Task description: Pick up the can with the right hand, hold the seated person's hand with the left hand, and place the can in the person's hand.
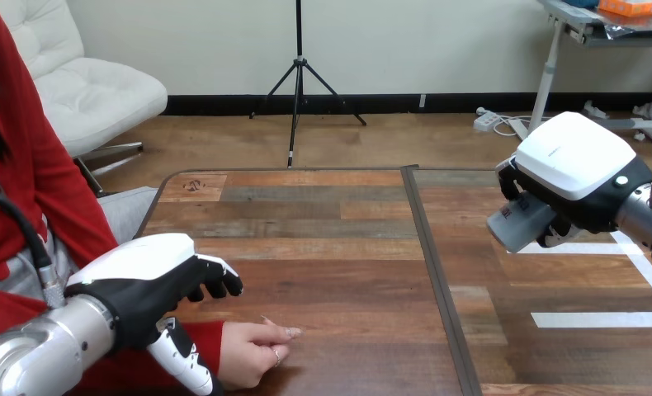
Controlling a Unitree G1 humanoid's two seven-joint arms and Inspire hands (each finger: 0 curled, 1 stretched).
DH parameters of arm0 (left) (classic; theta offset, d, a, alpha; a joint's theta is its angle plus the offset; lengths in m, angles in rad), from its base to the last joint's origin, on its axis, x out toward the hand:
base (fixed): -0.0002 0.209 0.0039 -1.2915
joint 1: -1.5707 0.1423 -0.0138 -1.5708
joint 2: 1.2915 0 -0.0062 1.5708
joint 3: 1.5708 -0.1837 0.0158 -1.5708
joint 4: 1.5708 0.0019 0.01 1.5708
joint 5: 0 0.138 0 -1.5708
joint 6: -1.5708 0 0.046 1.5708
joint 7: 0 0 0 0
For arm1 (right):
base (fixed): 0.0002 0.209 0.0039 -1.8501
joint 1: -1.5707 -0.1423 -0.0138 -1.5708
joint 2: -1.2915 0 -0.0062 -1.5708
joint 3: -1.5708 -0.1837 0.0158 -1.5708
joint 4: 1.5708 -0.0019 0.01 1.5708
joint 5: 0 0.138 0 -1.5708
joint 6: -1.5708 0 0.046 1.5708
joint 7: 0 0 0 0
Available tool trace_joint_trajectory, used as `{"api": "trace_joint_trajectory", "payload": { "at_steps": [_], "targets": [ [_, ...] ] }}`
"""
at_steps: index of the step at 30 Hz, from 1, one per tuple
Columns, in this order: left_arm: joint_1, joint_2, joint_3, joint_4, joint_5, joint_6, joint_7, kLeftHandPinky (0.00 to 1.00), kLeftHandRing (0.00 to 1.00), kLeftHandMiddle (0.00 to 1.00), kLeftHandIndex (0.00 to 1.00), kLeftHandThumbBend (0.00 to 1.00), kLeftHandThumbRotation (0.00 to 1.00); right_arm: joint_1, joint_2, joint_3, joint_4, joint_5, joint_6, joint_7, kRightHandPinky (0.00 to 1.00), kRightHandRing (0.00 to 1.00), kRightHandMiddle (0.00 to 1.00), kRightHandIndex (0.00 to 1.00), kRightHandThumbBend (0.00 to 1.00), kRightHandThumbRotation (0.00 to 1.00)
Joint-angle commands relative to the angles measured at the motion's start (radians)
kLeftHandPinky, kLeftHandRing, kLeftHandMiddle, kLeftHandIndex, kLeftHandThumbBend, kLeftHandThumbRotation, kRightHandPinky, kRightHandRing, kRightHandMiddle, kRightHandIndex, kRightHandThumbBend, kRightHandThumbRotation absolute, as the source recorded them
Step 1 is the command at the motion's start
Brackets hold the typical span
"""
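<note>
Can (518,224) inside grasp of right hand (577,172)

Bright, even indoor light, falling from overhead to judge by the lit tops of things. The white shell on the right hand (574,177) is the brightest patch and looks almost washed out on its top face, while the black underside is dark. The can (521,223) clasped beneath it sits in the hand's shade and looks dull gray. Left hand (153,276), near the table's near-left corner: shell lit on top, palm side nearly black. The table (331,247) planks carry a soft pale sheen across the middle and toward the far edge. White tape (603,318) toward the right edge shows bright. Person's hand (252,351) at the near edge is evenly lit, with a faint soft shadow on the wood beneath it.
</note>
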Motion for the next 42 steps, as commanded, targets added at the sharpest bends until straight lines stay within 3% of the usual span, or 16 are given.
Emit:
{"api": "trace_joint_trajectory", "payload": {
  "at_steps": [1, 9, 16, 26, 32, 42],
  "targets": [
    [-0.050, 0.031, -0.013, -0.014, 0.038, -0.009, 0.017, 0.71, 0.78, 0.79, 0.77, 1.00, 0.00, -0.073, -0.026, -0.030, -0.004, 0.033, 0.006, -0.034, 0.41, 0.49, 0.52, 0.47, 0.73, 0.00],
    [-0.045, 0.031, -0.037, -0.002, 0.125, -0.033, 0.062, 0.69, 0.75, 0.76, 0.75, 0.99, 0.00, -0.069, -0.027, -0.030, -0.008, 0.035, 0.010, -0.029, 0.40, 0.49, 0.51, 0.47, 0.74, 0.00],
    [-0.053, 0.036, -0.047, 0.022, 0.170, -0.042, 0.055, 0.69, 0.75, 0.77, 0.74, 0.98, 0.00, -0.067, -0.029, -0.027, -0.011, 0.030, 0.010, -0.040, 0.40, 0.48, 0.51, 0.46, 0.75, 0.00],
    [-0.076, 0.040, -0.063, 0.055, 0.224, -0.009, -0.013, 0.74, 0.79, 0.80, 0.76, 0.96, 0.00, -0.068, -0.036, -0.016, -0.002, 0.010, 0.013, -0.085, 0.38, 0.45, 0.49, 0.46, 0.76, 0.00],
    [-0.094, 0.037, -0.073, 0.066, 0.247, 0.015, -0.054, 0.76, 0.81, 0.82, 0.77, 0.94, 0.00, -0.067, -0.034, -0.024, 0.008, 0.029, 0.012, -0.055, 0.39, 0.46, 0.50, 0.46, 0.74, 0.00],
    [-0.115, 0.029, -0.089, 0.082, 0.278, 0.050, -0.103, 0.75, 0.82, 0.83, 0.79, 0.93, 0.03, -0.071, -0.033, -0.021, 0.022, 0.029, 0.007, -0.062, 0.39, 0.47, 0.51, 0.46, 0.74, 0.00]
  ]
}}
